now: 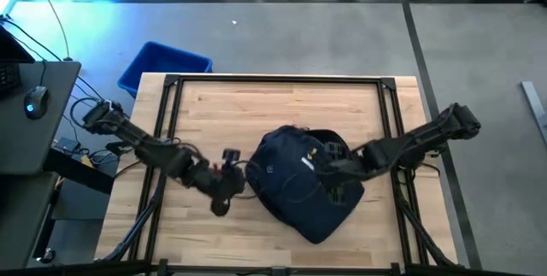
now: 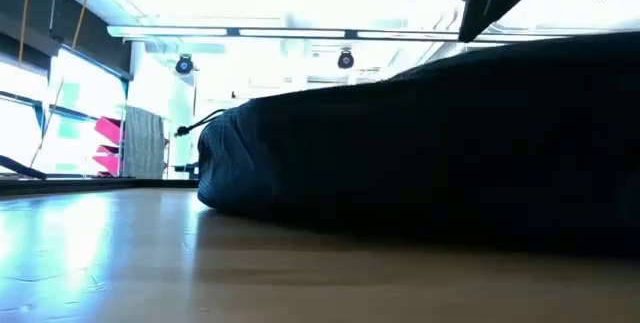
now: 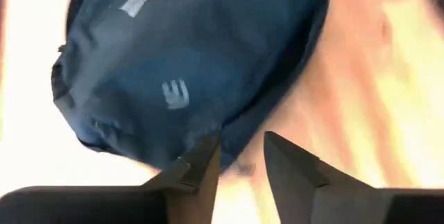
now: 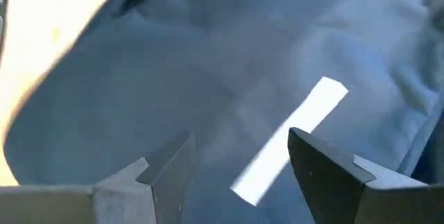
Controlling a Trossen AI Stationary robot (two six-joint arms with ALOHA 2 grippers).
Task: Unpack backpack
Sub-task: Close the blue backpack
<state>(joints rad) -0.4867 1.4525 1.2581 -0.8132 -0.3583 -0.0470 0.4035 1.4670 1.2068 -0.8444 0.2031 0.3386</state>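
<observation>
Your right gripper (image 4: pixel 239 161) hovers with fingers spread over the backpack (image 1: pixel 299 178) lying mid-table, likely lining up on the fabric to find the opening, while your left gripper (image 3: pixel 241 161), fingers slightly parted, waits just beside the bag's edge, gripping nothing.

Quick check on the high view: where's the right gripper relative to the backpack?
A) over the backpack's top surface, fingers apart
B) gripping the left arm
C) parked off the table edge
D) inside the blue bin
A: the right gripper sits over the backpack, its fingers apart with navy fabric and a white strip between them; the left gripper is at the bag's edge.
</observation>
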